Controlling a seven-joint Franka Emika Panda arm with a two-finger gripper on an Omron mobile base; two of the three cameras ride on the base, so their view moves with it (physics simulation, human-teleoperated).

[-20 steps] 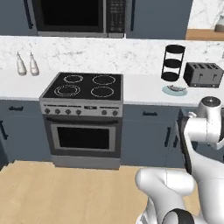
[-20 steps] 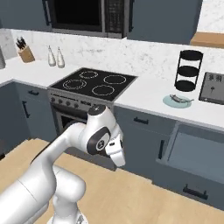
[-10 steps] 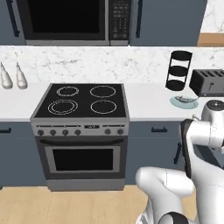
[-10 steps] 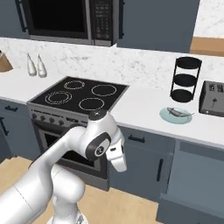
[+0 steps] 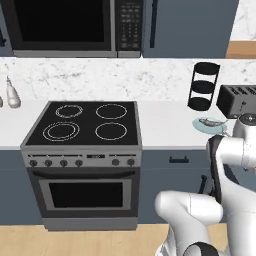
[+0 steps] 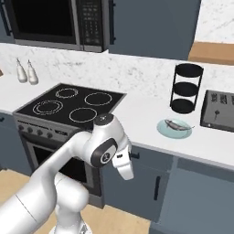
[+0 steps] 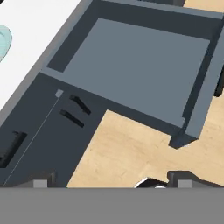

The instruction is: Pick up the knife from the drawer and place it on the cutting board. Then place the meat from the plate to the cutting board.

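Matt slate drawer (image 7: 140, 65) below gripper, smooth; pale wood-look floor (image 7: 127, 153); glossy black cooktop (image 5: 85, 122); plain white counter (image 6: 141, 114); silvery fish-like meat (image 6: 176, 124) on smooth plate (image 6: 162, 130).

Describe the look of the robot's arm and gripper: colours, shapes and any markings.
The arm is glossy white, built of rounded, bulging segments, with dark grey to black bands and discs at the joints. One joint shows a round dark cap with a small light mark. No loose cables show. In the hand view, the gripper ends in two small, blocky dark grey finger tips with lighter grey square patches.

The white counter (image 6: 141, 114) carries the plate (image 6: 174, 128), rack (image 6: 185, 88) and toaster (image 6: 220, 110).
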